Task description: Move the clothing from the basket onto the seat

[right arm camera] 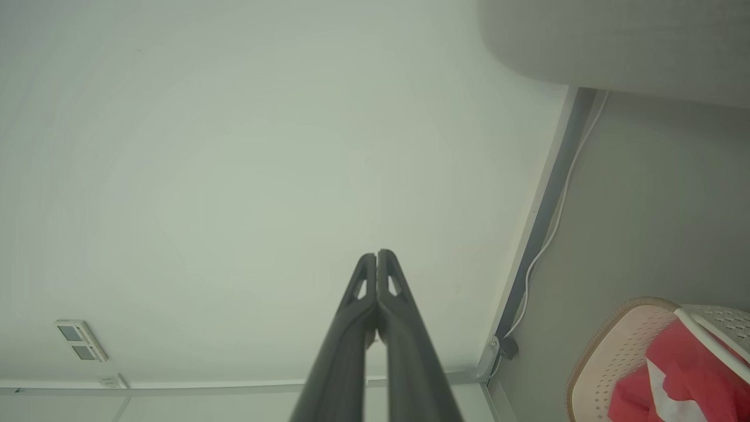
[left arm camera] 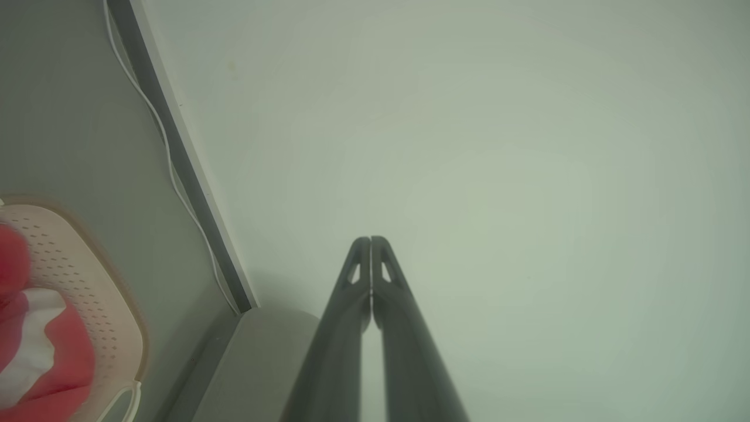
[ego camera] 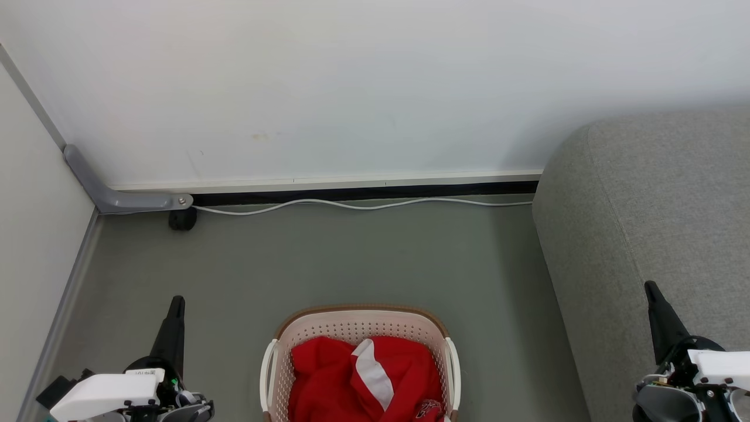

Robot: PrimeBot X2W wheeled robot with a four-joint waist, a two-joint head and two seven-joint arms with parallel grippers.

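Idling with left gripper and right gripper both pinched empty; needing one opening wide, sinking deep into bright red white-striped fabric clothing in cream perforated plastic basket at 6 o'clock, then swinging to grey upholstered seat at 3 o'clock.

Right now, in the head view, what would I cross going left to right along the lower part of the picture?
left pincer → basket, with the clothing inside it → seat
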